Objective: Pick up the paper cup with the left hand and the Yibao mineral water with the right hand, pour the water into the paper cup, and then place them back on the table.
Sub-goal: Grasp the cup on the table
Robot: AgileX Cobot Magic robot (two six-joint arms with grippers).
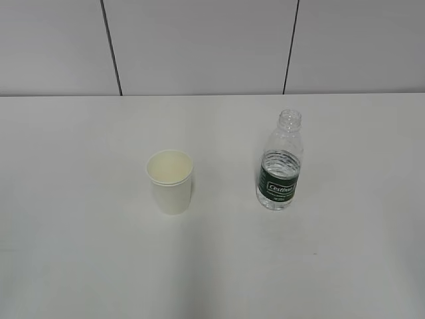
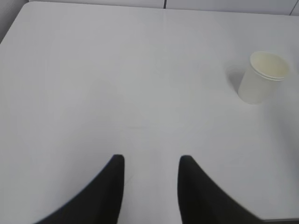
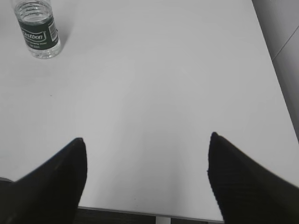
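Observation:
The off-white paper cup point(image 1: 170, 181) stands upright on the white table point(image 1: 80, 252), left of centre. The uncapped Yibao mineral water bottle point(image 1: 281, 163) with its dark green label stands upright to the cup's right, holding a little clear water. Neither arm shows in the exterior view. In the left wrist view my left gripper point(image 2: 150, 161) is open and empty over bare table, with the cup point(image 2: 261, 77) far up to its right. In the right wrist view my right gripper point(image 3: 146, 138) is wide open and empty near the table's front edge, with the bottle point(image 3: 38, 29) far up to its left.
A grey panelled wall point(image 1: 199, 46) with dark seams stands behind the table. The table's front edge point(image 3: 154, 214) lies just below my right gripper, and its right edge point(image 3: 275, 79) runs along the right of that view.

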